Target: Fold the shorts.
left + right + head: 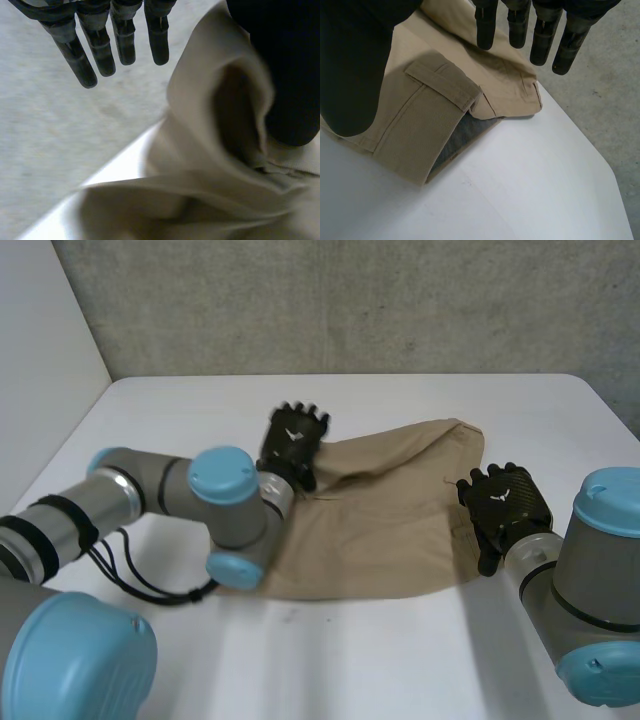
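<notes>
Shorts point(380, 530) on the bench point(400, 660), seemingly doubled once, a further fold probably remaining; left hand point(293, 440) at their far-left edge, right hand point(508, 505) at their right edge, both straight-fingered, gripping nothing.

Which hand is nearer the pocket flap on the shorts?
Right. The right hand is directly over the pocket flap, which lies below its palm beside the thumb. The left hand is at the opposite edge of the shorts.
</notes>
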Available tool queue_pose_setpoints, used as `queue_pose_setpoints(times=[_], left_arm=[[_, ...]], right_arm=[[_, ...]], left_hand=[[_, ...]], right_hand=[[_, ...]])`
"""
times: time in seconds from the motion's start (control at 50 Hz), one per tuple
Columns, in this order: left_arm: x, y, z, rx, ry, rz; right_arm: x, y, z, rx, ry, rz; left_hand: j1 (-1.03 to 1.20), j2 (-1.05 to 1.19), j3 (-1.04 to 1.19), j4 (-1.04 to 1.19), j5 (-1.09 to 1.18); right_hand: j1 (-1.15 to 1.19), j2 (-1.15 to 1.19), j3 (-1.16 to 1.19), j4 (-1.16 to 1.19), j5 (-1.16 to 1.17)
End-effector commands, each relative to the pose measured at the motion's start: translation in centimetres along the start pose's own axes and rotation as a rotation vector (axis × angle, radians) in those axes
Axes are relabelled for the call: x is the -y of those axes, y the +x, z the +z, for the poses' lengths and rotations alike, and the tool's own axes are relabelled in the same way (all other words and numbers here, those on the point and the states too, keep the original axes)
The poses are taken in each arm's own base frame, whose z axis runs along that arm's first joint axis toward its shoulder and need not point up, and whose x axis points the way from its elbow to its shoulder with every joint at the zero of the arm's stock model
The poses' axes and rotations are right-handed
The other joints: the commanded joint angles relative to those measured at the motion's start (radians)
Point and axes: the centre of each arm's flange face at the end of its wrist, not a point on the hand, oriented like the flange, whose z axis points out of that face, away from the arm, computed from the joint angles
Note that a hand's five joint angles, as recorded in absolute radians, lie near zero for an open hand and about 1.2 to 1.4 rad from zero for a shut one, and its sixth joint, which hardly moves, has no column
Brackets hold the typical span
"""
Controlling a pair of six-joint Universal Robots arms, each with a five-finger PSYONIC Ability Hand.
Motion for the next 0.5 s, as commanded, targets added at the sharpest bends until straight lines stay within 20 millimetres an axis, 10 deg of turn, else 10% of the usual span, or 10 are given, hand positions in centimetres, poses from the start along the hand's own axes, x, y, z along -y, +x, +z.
queue_pose_setpoints(times=[0.02, 0.22, 0.5], left_arm=[[0.6, -12.6, 5.4, 0.404, 0.114, 0.114], [2.7, -12.5, 2.6, 0.313, 0.077, 0.011], [4.0, -6.6, -6.0, 0.101, -0.110, -0.025]], right_arm=[[0.0, 0.1, 0.0, -0.001, 0.001, 0.000], [0.1, -0.3, -0.2, 0.010, 0.004, -0.003], [1.2, 0.2, -0.7, 0.046, 0.046, -0.003]], left_hand=[[0.036, 0.080, 0.068, 0.080, 0.090], [-0.002, 0.042, 0.030, 0.042, 0.052], [0.001, 0.044, 0.033, 0.044, 0.055]], right_hand=[[-0.027, -0.043, -0.040, -0.058, -0.071], [-0.027, -0.043, -0.040, -0.058, -0.071], [-0.027, -0.043, -0.040, -0.058, -0.071]])
